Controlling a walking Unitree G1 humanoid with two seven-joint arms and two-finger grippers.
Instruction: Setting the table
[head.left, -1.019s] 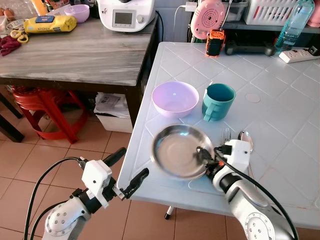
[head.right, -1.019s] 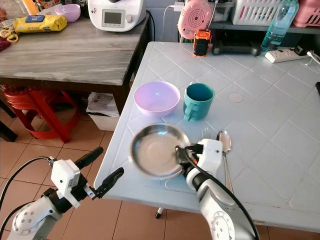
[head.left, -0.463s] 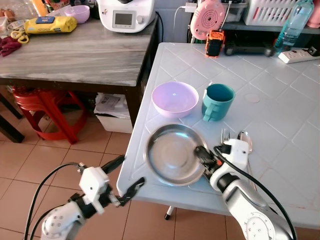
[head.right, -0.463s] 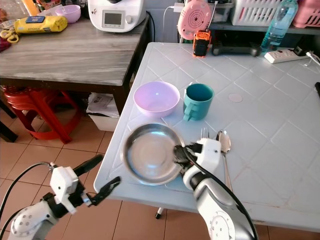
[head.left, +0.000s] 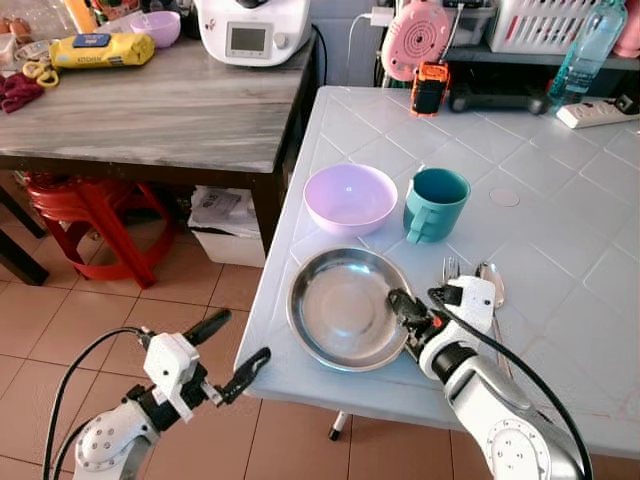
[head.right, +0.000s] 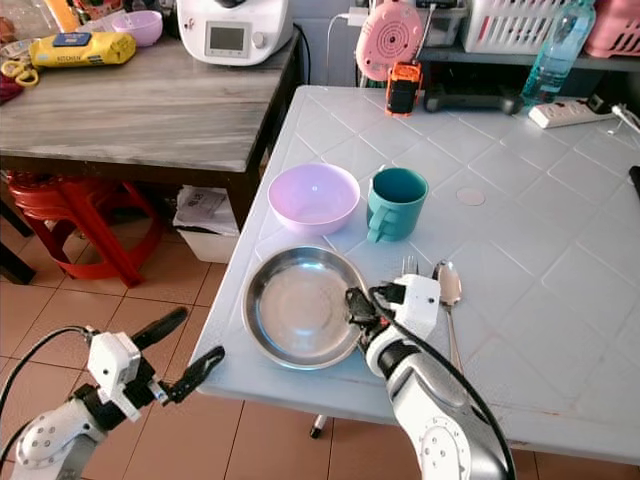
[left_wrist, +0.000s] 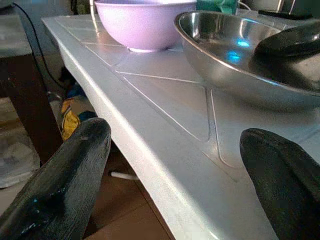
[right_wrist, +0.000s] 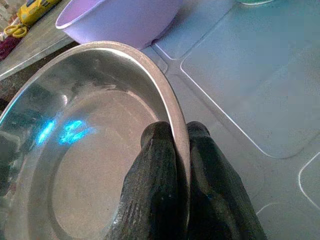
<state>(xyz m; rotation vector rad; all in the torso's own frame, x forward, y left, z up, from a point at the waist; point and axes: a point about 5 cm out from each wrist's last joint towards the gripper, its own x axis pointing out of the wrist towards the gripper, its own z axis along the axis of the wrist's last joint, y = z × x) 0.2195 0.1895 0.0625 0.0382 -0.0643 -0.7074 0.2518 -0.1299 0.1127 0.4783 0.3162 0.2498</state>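
Black fingers of L gripper are hanging spread, off the table edge, touching nothing. Steel plate is held just above table at near edge w/ bowl & mug behind. R gripper is pinching plate rim; fork & spoon are lying just beside it.

Right gripper grips steel plate just above white table.

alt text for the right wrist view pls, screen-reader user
The right gripper pinches the rim of a steel plate between its two black fingers, one inside and one outside. A lilac bowl sits just beyond the plate on the white table.
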